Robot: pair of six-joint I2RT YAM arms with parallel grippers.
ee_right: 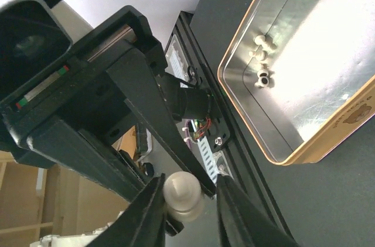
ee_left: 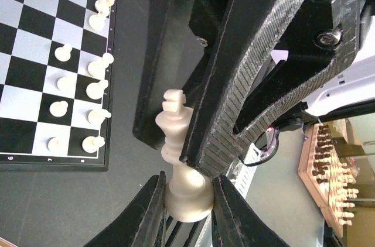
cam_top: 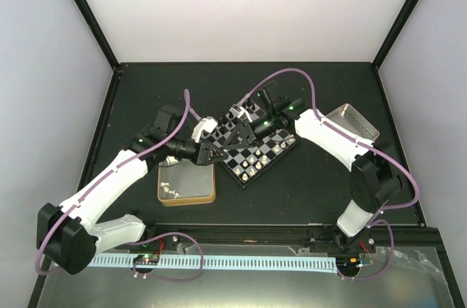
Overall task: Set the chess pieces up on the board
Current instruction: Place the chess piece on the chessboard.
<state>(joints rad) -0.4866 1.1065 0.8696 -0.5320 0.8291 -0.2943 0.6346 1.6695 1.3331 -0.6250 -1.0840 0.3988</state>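
From above, the left claw (cam_top: 210, 152) and right claw (cam_top: 235, 135) meet tip to tip over the left corner of the board (cam_top: 268, 162); the tin (cam_top: 187, 201) sits on the bench (cam_top: 321, 198) just near-left of them.

Left wrist: this claw is closed on the base of a cream king (ee_left: 176, 147), whose long axis runs out along the fingers; the board lies to the left, and the other claw's finger crowds the king's side.

Right wrist: the claw is narrowed on a cream piece (ee_right: 181, 188) seen end-on, probably the same king; room is tight.
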